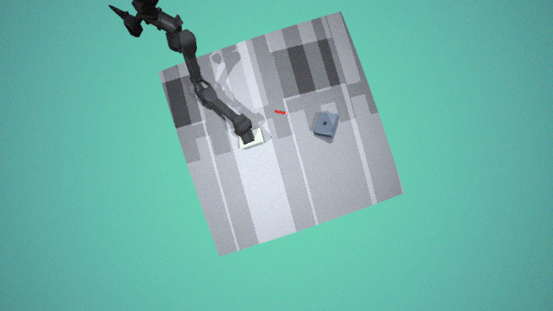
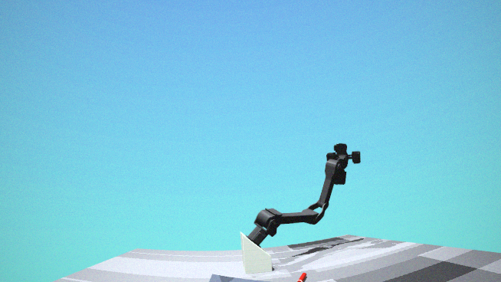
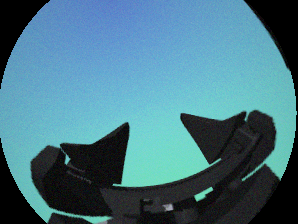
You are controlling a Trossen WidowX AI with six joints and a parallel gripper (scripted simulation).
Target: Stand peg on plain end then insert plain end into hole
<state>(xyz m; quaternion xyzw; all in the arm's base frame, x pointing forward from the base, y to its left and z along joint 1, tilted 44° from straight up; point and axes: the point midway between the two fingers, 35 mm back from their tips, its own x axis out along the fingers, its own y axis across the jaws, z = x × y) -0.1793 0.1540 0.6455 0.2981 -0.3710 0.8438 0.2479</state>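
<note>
The red peg (image 1: 279, 111) (image 2: 302, 277) lies on the patterned table (image 1: 271, 203); its white band shows near the end toward the panel block in the top view. The blue-grey sloped panel block (image 1: 331, 119) (image 2: 226, 280) has one dark hole (image 1: 325, 122) in its face; the exterior view shows only its top edge. My gripper (image 3: 154, 120) is open and empty, with only sky and plain background between its fingers. It is high up and far from the peg and the panel, at the upper left in the top view, where it is partly cut off.
The arm rises from a pale wedge-shaped base (image 1: 258, 136) (image 2: 257, 261), left of the peg in the top view. The arm reaches over and past the upper-left table edge. The peg lies between this base and the panel block.
</note>
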